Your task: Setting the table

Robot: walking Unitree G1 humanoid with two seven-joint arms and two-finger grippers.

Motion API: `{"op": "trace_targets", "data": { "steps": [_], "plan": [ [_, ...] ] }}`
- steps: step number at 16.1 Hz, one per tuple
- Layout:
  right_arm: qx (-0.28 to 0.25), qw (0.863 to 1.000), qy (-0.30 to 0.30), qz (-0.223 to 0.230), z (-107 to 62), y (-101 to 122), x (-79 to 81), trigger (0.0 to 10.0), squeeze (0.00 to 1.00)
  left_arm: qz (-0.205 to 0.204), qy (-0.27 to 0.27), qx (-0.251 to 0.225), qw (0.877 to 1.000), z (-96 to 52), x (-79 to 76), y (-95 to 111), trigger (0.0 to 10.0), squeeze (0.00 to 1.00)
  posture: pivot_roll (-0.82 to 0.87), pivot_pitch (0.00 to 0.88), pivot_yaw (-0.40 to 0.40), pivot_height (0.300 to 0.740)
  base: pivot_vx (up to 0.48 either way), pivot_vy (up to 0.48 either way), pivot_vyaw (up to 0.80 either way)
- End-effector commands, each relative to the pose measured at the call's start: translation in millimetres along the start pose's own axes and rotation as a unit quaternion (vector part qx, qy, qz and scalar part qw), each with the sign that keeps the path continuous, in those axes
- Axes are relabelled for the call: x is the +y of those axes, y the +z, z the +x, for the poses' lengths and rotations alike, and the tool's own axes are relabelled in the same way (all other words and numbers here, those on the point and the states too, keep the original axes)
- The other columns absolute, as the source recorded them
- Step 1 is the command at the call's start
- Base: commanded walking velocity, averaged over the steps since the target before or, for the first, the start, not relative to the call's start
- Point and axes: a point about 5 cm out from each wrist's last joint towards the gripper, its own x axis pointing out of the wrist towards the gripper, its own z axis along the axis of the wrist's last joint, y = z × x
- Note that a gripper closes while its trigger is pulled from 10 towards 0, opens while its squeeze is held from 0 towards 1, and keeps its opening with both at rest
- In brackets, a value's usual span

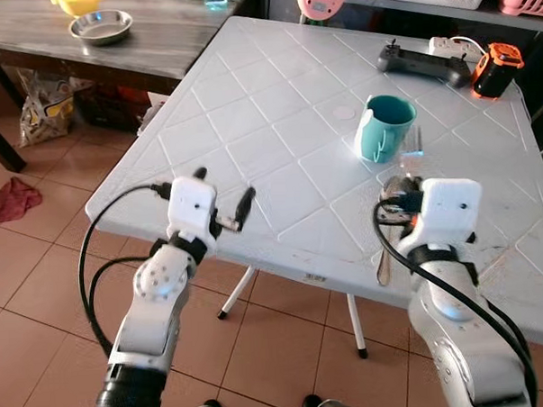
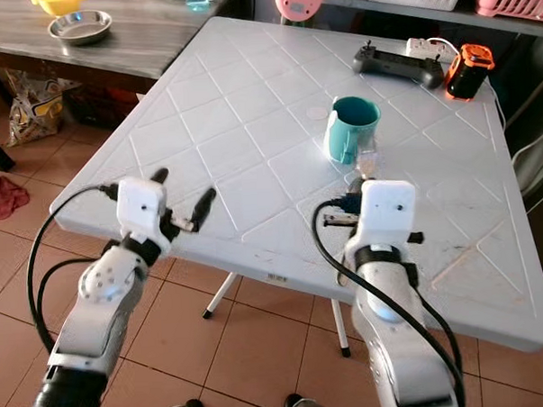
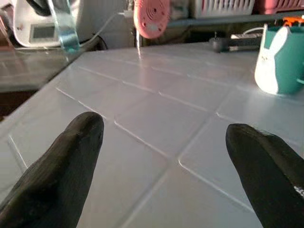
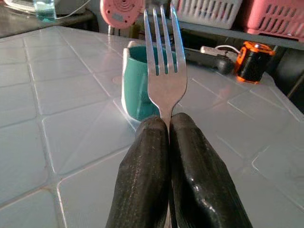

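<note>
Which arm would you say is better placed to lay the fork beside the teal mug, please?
Right. Its claw is shut on the fork, just short of the teal mug; the left claw is open and empty.

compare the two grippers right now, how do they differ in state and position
The left gripper is open, fingers spread wide with nothing between them; the right gripper is shut on a fork, tines pointing up. The left hovers over the table's near left edge; the right sits close to the teal mug. Both have black fingers and point across the white table.
</note>
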Motion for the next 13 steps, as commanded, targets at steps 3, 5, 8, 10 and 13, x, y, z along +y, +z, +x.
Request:
{"op": "trace_targets", "data": {
  "steps": [3,5,8,10,13],
  "plan": [
    [-0.022,1.000,-0.019,0.005,-3.1,7,-8.1,10.0,0.00,-0.008,0.003,0.007,1.000,1.0,0.9,-3,10.0,0.00,0.07,0.135,-0.014,0.740,0.000,0.000,0.00],
    [-0.025,0.999,-0.024,0.007,-3.6,7,-11.1,10.0,0.00,-0.011,0.005,0.009,1.000,2.3,3.0,-4,10.0,0.00,0.07,0.133,-0.018,0.740,0.000,0.000,0.00],
    [-0.025,0.999,-0.031,0.012,-4.3,7,-14.7,10.0,0.00,-0.015,0.007,0.009,1.000,4.3,5.1,-3,10.0,0.00,0.07,0.131,-0.019,0.740,0.000,0.100,-0.20],
    [-0.026,0.999,-0.032,0.013,-3.9,7,-15.2,10.0,0.00,-0.016,0.003,0.009,1.000,4.6,4.1,-3,10.0,0.00,0.07,0.130,-0.018,0.740,0.000,0.306,-0.65],
    [-0.027,0.999,-0.035,0.017,-4.4,8,-15.5,10.0,0.00,-0.016,-0.002,0.009,1.000,4.3,2.7,-4,10.0,0.00,0.06,0.132,-0.018,0.740,0.000,0.360,-0.62]
  ]
}}
